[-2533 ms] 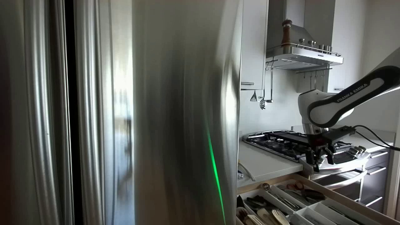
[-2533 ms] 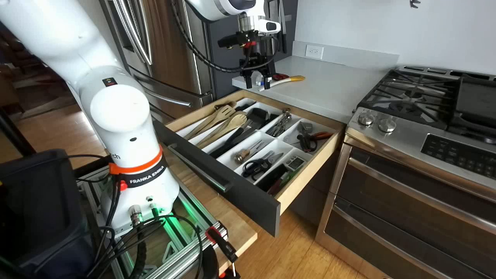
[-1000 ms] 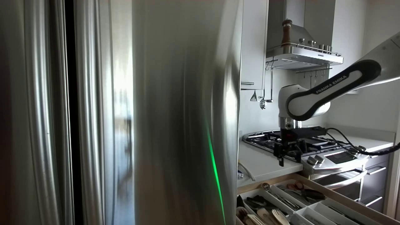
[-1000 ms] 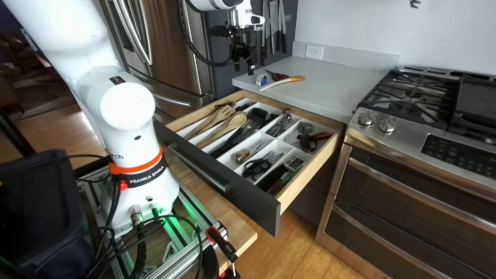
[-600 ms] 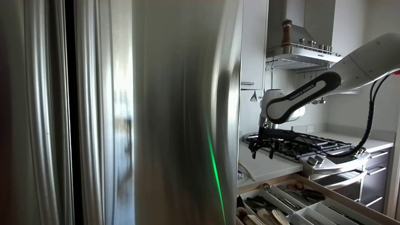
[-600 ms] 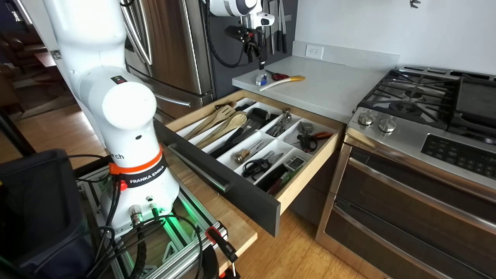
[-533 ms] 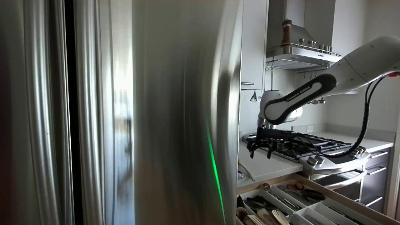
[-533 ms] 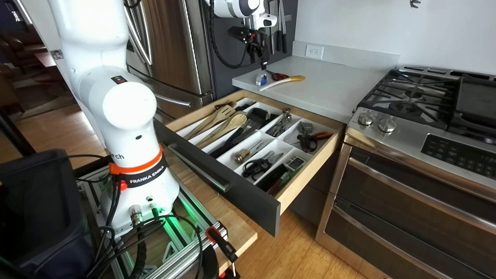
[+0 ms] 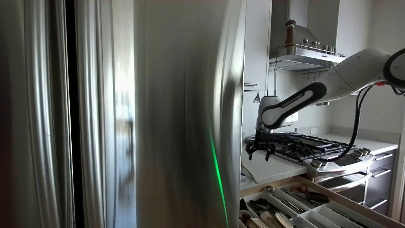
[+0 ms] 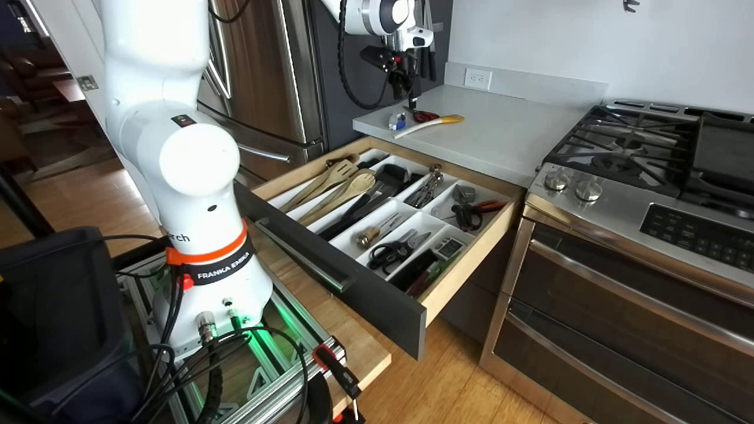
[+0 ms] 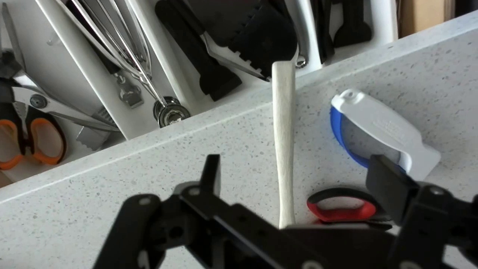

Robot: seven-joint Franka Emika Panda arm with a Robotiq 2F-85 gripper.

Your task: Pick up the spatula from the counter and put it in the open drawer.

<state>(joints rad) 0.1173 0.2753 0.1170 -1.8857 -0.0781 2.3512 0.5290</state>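
on the counter [image 10: 500,135], near its front edge, lies the spatula [image 10: 429,126], its pale handle pointing toward the drawer [image 10: 471,265]. the gripper [image 11: 297,168] hangs above the counter with its fingers spread wide and nothing in its grip. seen from the wrist, the handle shows in the gap between the fingers, lower down, and the gripper hides the yellow end. a red and black loop [image 11: 343,215] and a blue and white tool [image 11: 388,127] lie close by. the drawer stands open, so that part is ready. picking up seems to be the step now; the grab, the lift and the drop all look left to do.
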